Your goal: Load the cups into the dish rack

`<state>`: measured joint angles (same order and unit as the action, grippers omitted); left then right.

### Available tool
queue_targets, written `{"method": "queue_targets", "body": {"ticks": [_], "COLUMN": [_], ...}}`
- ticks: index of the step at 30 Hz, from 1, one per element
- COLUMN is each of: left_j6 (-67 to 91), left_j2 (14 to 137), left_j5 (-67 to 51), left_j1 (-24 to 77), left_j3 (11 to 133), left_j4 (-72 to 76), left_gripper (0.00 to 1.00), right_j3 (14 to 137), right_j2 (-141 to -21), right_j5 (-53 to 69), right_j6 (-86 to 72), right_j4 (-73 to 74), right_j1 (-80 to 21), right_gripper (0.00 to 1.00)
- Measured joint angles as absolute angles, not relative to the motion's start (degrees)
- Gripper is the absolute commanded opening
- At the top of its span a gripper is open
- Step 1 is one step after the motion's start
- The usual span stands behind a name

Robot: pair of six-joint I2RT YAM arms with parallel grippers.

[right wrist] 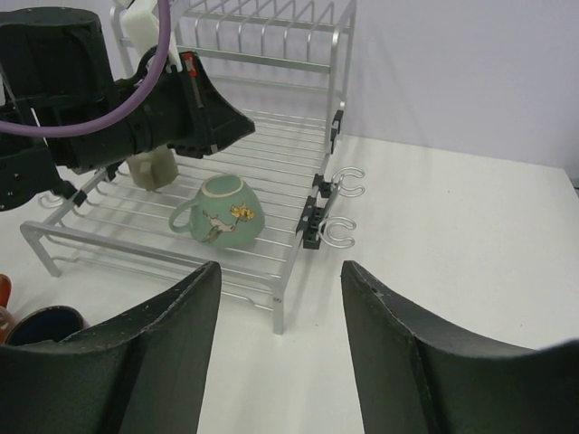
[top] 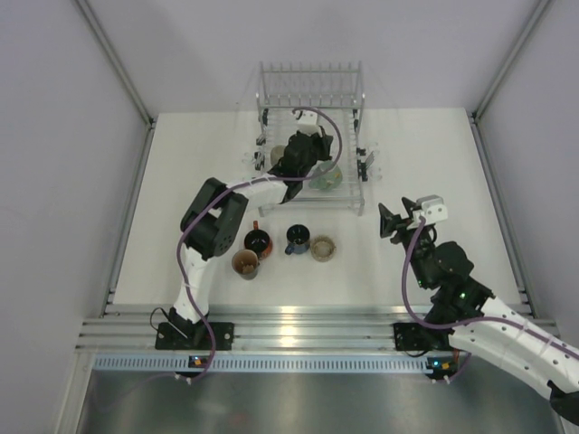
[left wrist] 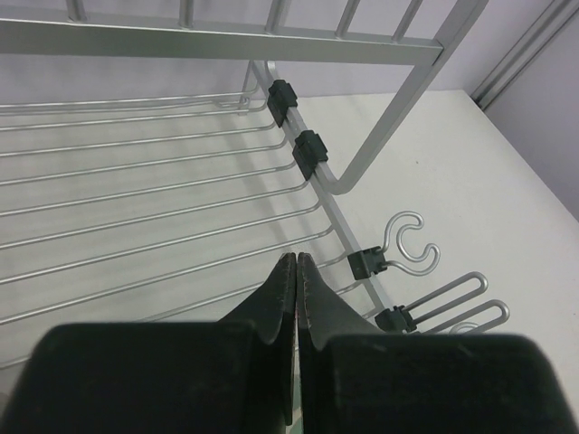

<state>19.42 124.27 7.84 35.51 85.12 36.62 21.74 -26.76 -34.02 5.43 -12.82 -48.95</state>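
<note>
Orange-brown mug (top: pixel 245 263) sits furthest left on the table (top: pixel 434 154), with the black mug (top: pixel 258 241), the dark blue mug (top: pixel 298 240) and a tan mug (top: pixel 323 248) close beside it, so I count four not yet loaded. In the dish rack (top: pixel 311 65) I see two: a beige mug (right wrist: pixel 152 167) half hidden behind the left arm, and the mint-green mug (right wrist: pixel 220 210) standing upside down on the wires. My left gripper (left wrist: pixel 297 271) hangs over the rack floor, jaws pressed together on nothing. Off to the right, my right gripper (right wrist: pixel 280 271) is partly open and empty, facing the rack. Roughly a third done, I judge.
</note>
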Motion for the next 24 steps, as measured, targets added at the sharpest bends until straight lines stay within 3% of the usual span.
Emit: {"method": "queue_targets", "body": {"ticks": [8, 17, 20, 24], "left_j6": [15.62, 12.34, 12.23, 12.80], "left_j2": [119.35, 100.03, 92.33, 82.54], "left_j5": [11.55, 16.78, 18.92, 22.13], "left_j1": [37.34, 39.27, 39.66, 39.88], "left_j3": [79.99, 70.37, 65.69, 59.00], "left_j4": [36.42, 36.95, 36.75, 33.28], "left_gripper": [0.00, 0.00, 0.08, 0.28], "right_j3": [21.74, 21.82, 22.79, 25.63], "right_j2": [-27.81, -31.38, -34.15, -38.48], "right_j5": [-33.17, -32.58, -31.66, -29.45], "right_j6": [4.75, 3.46, 2.66, 0.84], "right_j4": [-12.75, -12.32, -10.90, -8.56], "right_j1": [-48.49, -48.03, -47.77, -47.70], "right_gripper": [0.57, 0.58, 0.58, 0.58]}}
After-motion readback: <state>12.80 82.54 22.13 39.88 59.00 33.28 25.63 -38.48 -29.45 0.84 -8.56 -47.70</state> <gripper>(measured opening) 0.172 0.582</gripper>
